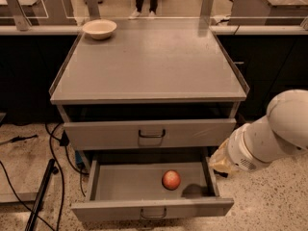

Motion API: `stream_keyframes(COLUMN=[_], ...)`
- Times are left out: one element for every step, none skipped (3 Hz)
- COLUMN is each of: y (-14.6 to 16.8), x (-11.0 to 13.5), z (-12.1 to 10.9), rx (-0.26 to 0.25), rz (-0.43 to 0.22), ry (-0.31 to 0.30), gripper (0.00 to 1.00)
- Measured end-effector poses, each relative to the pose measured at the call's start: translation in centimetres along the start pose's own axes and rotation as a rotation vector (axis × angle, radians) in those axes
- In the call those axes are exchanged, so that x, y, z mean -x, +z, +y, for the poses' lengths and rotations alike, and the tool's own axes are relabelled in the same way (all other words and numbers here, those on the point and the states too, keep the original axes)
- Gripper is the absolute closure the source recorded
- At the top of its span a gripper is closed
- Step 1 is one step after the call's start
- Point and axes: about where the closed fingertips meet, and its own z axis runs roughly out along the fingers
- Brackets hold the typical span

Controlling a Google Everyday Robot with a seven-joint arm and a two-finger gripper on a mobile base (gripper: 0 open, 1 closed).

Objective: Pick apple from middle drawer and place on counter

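Note:
The apple, small and red-orange, lies inside the open middle drawer, right of its centre. The drawer is pulled out below an identical closed-looking drawer front. The counter is the cabinet's flat grey top above. My white arm reaches in from the right. My gripper sits at the arm's yellowish end, just above the drawer's right wall, to the right of the apple and apart from it.
A cream bowl stands at the counter's back left corner. Cables and a dark bar lie on the floor to the left. Dark cabinets flank the cabinet on both sides.

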Motion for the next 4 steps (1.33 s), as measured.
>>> stream_keyframes(y=[1.2, 3.3, 6.8, 11.3], x=[-0.8, -1.9, -3.4, -4.6], z=[-0.1, 0.1, 0.4, 0.3], rx=[-0.005, -0.039, -0.081, -0.117], rz=[-0.001, -0.014, -0.042, -0.106], ry=[0.003, -0.01, -0.007, 0.008], gripper=[1.0, 1.0, 1.0, 1.0])
